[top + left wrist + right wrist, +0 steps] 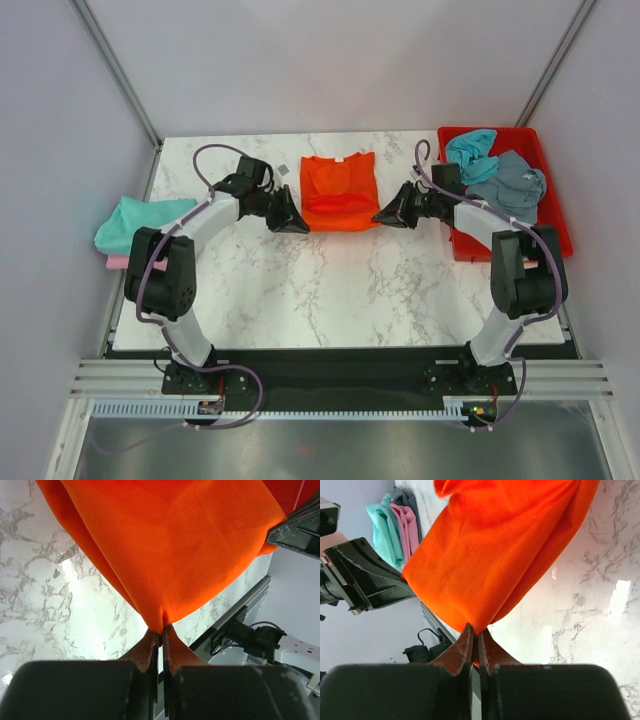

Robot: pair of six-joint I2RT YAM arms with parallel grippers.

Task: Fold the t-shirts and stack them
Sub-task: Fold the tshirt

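– Looking from above: orange shirt (pixel 338 190) lies at the worktop's (pixel 330 290) far edge, middle; left gripper (pixel 296 222) and right gripper (pixel 386 216) at its near corners.
– Left wrist?
– Jaws pressed together, pinching the shirt's corner.
– Right wrist?
– Likewise pinching orange cloth; folded teal and pink shirts (pixel 390 530) at the left edge behind.

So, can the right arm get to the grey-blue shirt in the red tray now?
Probably not yet. The grey-blue shirt lies exposed in the red tray, close by, but the right gripper is shut on the orange shirt.
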